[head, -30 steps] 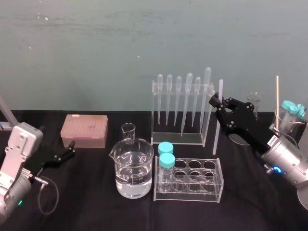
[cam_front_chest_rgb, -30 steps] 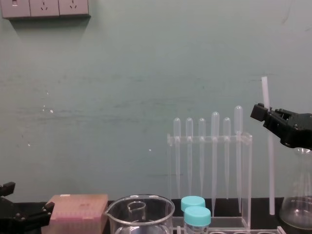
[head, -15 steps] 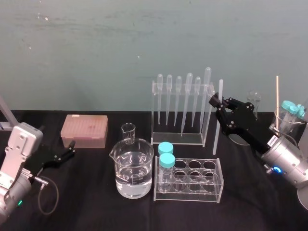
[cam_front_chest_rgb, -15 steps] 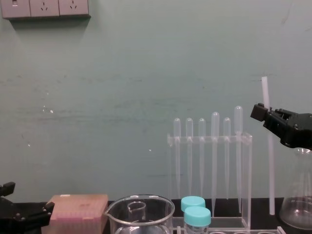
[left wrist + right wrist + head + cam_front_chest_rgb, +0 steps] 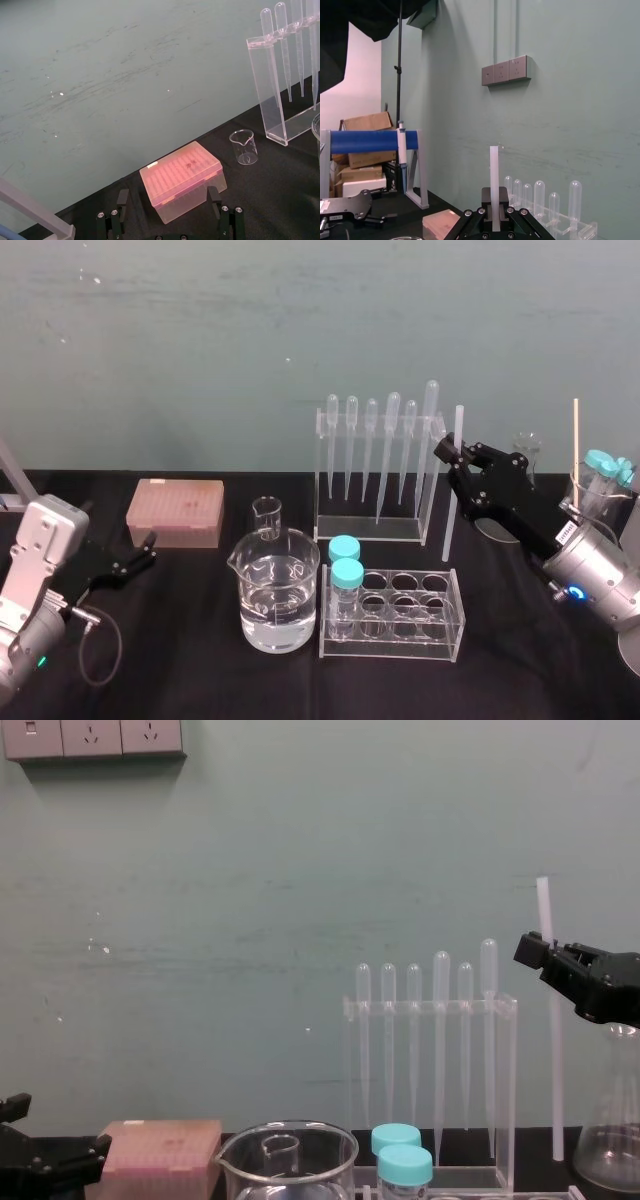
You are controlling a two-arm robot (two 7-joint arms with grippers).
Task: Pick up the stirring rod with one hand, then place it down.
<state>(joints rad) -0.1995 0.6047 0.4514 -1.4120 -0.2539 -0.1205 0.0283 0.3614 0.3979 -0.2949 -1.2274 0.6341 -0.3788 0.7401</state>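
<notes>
The stirring rod is a thin translucent-white stick standing nearly upright just right of the pipette rack. My right gripper is shut on it about a third of the way down. The rod rises above the gripper in the chest view, and its lower end hangs close to the black tabletop; I cannot tell if it touches. In the right wrist view the rod stands up between the jaws. My left gripper rests open at the left, near the pink tip box.
A water-filled beaker, a small beaker and a clear tube rack with two blue-capped tubes stand in front. A flask and a beaker with a wooden stick stand far right.
</notes>
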